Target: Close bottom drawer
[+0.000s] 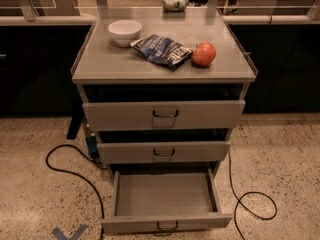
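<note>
My gripper is moving outside the camera view, nowhere to be seen around the grey metal cabinet. No part of my arm, base, casing or cabling is showing beside it, so I am reporting no colour, shape or marking of my body.

grey cabinet top, w/ white bowl, blue snack bag, red apple
</note>
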Robot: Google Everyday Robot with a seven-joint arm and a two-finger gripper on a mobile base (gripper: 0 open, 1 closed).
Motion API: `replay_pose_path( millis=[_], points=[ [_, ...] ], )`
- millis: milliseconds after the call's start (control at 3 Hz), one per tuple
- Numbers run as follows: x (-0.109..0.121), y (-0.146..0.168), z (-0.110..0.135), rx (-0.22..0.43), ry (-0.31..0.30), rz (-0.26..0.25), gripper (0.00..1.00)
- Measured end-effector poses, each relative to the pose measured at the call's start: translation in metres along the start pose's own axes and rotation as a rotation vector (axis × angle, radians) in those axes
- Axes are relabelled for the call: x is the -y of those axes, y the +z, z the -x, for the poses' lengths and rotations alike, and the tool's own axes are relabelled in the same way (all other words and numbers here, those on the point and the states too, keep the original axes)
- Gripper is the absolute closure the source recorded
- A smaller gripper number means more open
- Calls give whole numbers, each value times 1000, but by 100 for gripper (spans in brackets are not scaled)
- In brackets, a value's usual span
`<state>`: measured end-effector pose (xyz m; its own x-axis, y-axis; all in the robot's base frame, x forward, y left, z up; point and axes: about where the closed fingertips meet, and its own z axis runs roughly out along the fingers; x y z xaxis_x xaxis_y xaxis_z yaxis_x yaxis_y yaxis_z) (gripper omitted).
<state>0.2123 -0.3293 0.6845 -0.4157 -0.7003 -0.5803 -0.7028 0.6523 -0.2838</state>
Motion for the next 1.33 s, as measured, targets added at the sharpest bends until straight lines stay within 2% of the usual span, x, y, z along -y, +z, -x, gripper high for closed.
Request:
replay_pose_path(
  millis=[333, 667, 1000, 1333],
  points=[
    [0, 0, 0, 0, 0, 0, 0],
    [19, 24, 4, -24, -23, 26, 0],
    [92, 97, 39, -50, -79, 4, 0],
    [91, 96, 39, -48, -79, 4, 0]
  ],
)
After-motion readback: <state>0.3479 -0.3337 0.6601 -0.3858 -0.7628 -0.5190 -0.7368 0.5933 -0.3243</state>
